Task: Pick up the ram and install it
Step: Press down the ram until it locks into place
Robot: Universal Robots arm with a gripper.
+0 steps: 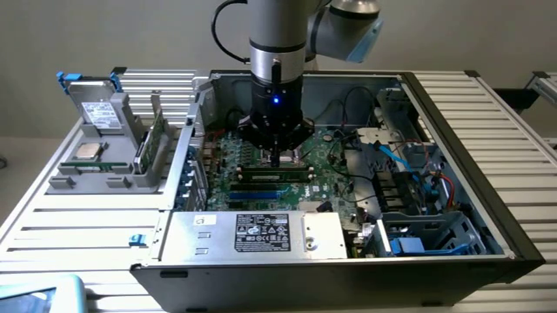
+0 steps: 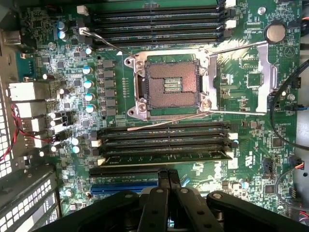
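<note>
- Gripper (image 1: 276, 158): seen lowered into the open computer case (image 1: 487, 195) on the arm (image 1: 276, 39), directly above the motherboard (image 1: 331, 163). In the wrist view the fingers (image 2: 168, 181) are pressed fully together, with no gap between them. Nothing is held between them.
- Fingertips: in the wrist view placed just beside the bank of memory slots (image 2: 164, 142) below the processor socket (image 2: 171, 87); whether the board is touched cannot be told.
- Ram (image 1: 275, 173): a narrow green stick with black chips, seen lying seated lengthwise in a slot on the motherboard, directly under the gripper tips. In the wrist view it (image 2: 166, 155) occupies the slot of that bank nearest the fingers, level along its length.
- Processor socket: open and unfilled, its metal frame and lever wires lying around it.
- Second bank of memory slots (image 2: 159, 24): located on the far side of the socket.
- Power supply (image 1: 261, 233): a silver box at the case's near edge, bearing a black label (image 1: 263, 233) with white print and certification marks; the wording is too small to be read.
- Grey holder (image 1: 113, 153): placed outside the case on the exterior view's left, with a square silver processor chip (image 1: 87, 151) and a green card (image 1: 155, 140) standing upright in it.
- Coin cell battery (image 2: 275, 33): round, silver, mounted on the motherboard.
</note>
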